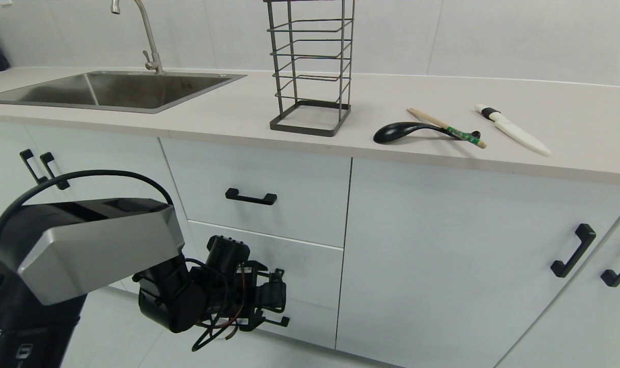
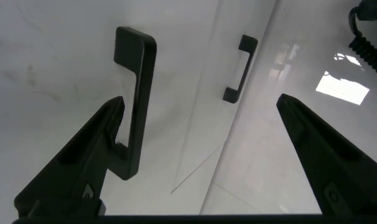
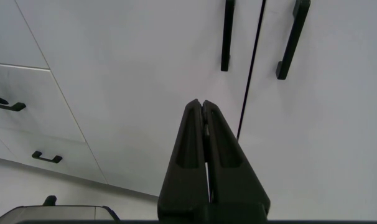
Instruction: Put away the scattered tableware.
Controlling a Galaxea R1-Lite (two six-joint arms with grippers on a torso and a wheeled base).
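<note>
On the countertop [image 1: 371, 97] lie a black spoon [image 1: 396, 132], a pair of wooden chopsticks [image 1: 445, 127] resting across the spoon's handle, and a white knife [image 1: 514, 130] with a black band. My left gripper [image 1: 278, 300] is low down, in front of the lower drawer, far below the tableware. In the left wrist view this gripper [image 2: 201, 102] is open, and the drawer's black handle [image 2: 134, 106] is just inside one finger [image 2: 83, 162]. My right gripper [image 3: 203, 104] is shut with nothing in it and faces white cabinet doors.
A tall wire rack [image 1: 310, 66] stands mid-counter, with a steel sink [image 1: 110, 89] and a tap [image 1: 146, 36] at the left. The upper drawer has a black handle [image 1: 251, 197]. More black handles [image 1: 573, 250] are on the cabinet doors at the right.
</note>
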